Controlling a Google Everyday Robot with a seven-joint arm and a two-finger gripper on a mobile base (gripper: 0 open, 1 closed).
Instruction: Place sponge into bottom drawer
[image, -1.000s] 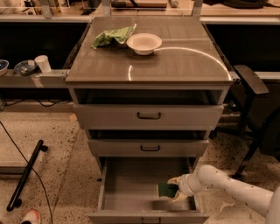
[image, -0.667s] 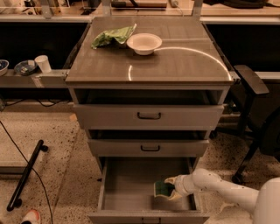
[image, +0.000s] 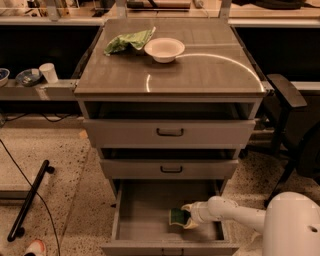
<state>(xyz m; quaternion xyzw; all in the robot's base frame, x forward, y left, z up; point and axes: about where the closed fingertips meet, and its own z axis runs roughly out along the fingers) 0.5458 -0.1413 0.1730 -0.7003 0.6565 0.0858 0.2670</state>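
Since approx 1 s ago, pincer (image: 187, 216) and sponge (image: 176, 216) sit a bit further left, twd the middle of the bottom drawer (image: 145, 210); nothing else on the cabinet has shifted.

Camera view, only one I have: I see the cabinet from the front and above. Bottom drawer is pulled out, plain grey inside. White arm (image: 235, 212) comes in from the right over the drawer's right side, w/ the pincer inside the box, right of centre and nearer the front wall than the back. Pincer is opening around the sponge: one pale finger above its right end, one below. Sponge sticks out to the left of the fingers, dark green face showing, yellow along its lower edge. It's low in the drawer; can't tell whether it touches the drawer floor.

Above it, middle drawer (image: 171, 169) and top drawer (image: 170, 132) both stand slightly out, black handles facing me. On the counter (image: 200, 75): white bowl (image: 164, 49) near the back, left of centre, light green cloth (image: 127, 41) just beside it on the left, edges about touching. Off to the left, a paper cup (image: 48, 72) on a low shelf and a black bar (image: 30, 200) lying on the speckled floor.
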